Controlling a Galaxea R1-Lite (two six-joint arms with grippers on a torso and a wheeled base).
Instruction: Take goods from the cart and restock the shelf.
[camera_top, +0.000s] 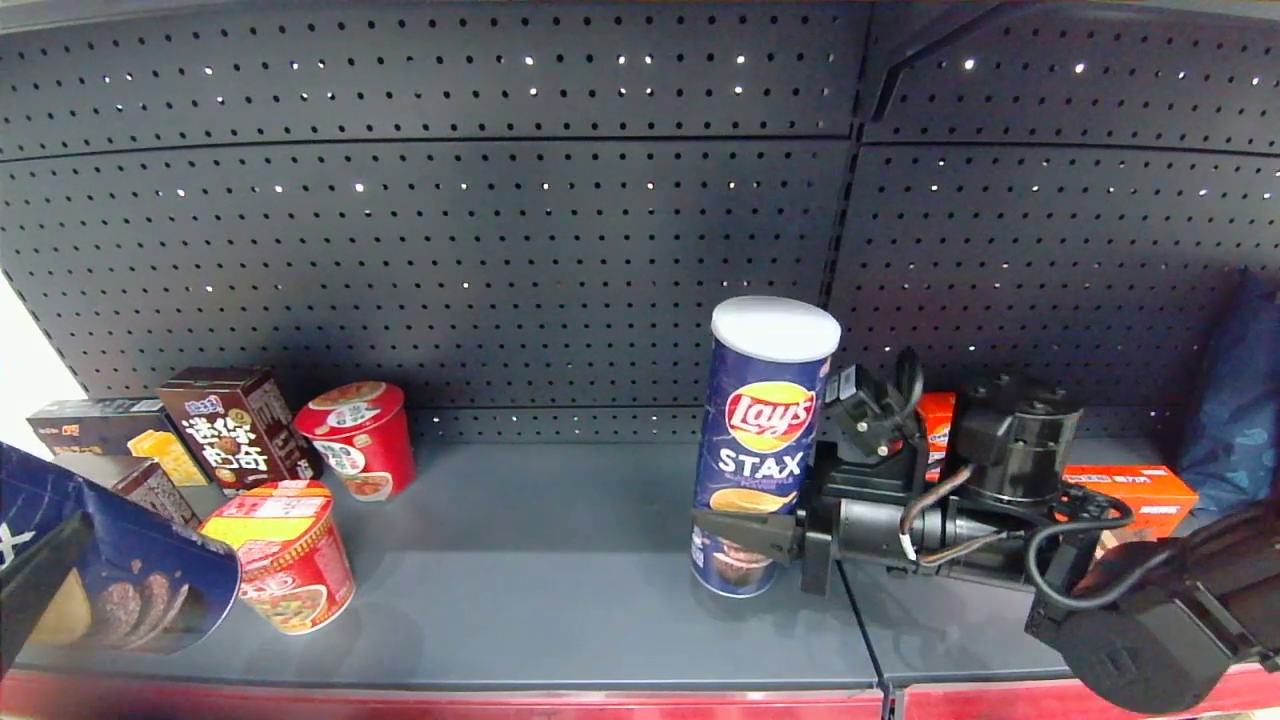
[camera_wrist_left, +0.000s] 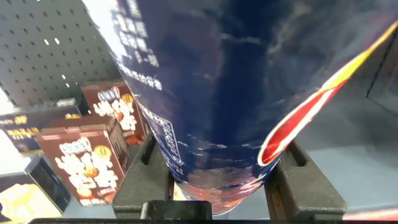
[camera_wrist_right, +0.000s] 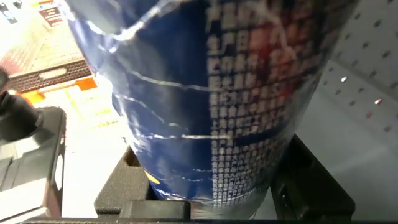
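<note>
A tall blue chips can (camera_top: 765, 440) with a white lid stands upright on the grey shelf (camera_top: 540, 560), near its middle. My right gripper (camera_top: 745, 535) is shut on its lower part from the right; in the right wrist view the can (camera_wrist_right: 230, 93) sits between the black fingers (camera_wrist_right: 124, 186). At the far left, my left gripper (camera_top: 45, 575) is shut on a second blue chips can (camera_top: 130, 570), tilted over the shelf's front left corner. That can (camera_wrist_left: 236, 93) sits between the fingers (camera_wrist_left: 140, 180) in the left wrist view.
Brown boxes (camera_top: 235, 425) and two red noodle cups (camera_top: 360, 435) (camera_top: 290, 555) crowd the shelf's left end. An orange box (camera_top: 1130, 495) and a blue bag (camera_top: 1235, 400) sit at the right. Open shelf lies between the noodle cups and the upright can. Pegboard closes the back.
</note>
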